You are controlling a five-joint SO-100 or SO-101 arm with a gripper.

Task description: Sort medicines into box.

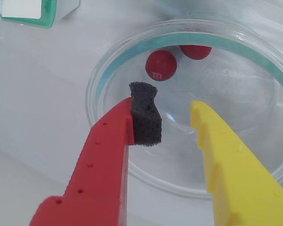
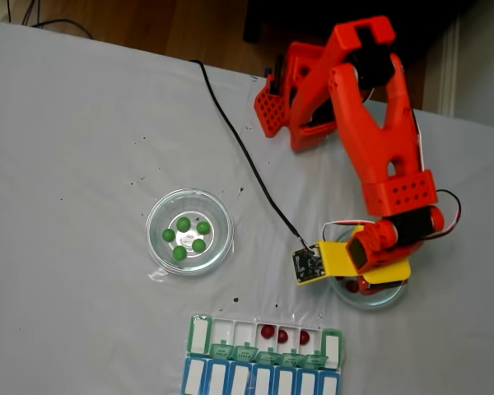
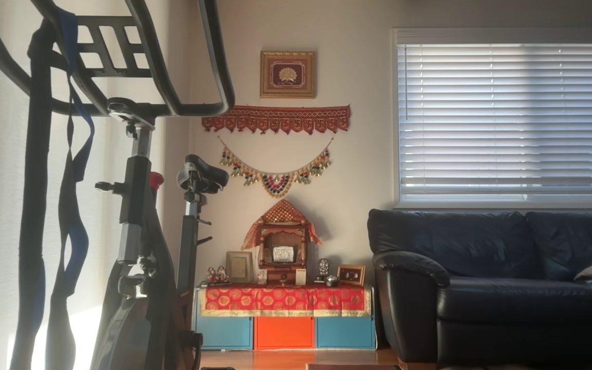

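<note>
In the wrist view my gripper (image 1: 170,101) hangs open over a round clear glass dish (image 1: 108,70), its jaws spread with nothing between them. One finger is red with a black foam pad (image 1: 145,113); the other is yellow (image 1: 226,155). Two glossy red medicines (image 1: 161,65) (image 1: 195,51) lie in the dish just beyond the fingertips. In the fixed view the orange arm (image 2: 379,140) reaches down over that dish (image 2: 387,298) at the right. The green-and-white box (image 2: 199,333) lies near the front edge with three red medicines (image 2: 282,336) in its open compartments. Several green medicines (image 2: 184,225) sit in a second glass dish (image 2: 158,216).
A blue-and-white organizer row (image 2: 259,380) adjoins the box on its near side. A black cable (image 2: 239,156) runs across the white tablecloth to a small circuit board (image 2: 306,263). The box's corner (image 1: 37,14) shows at the wrist view's top left. The other view shows a living room.
</note>
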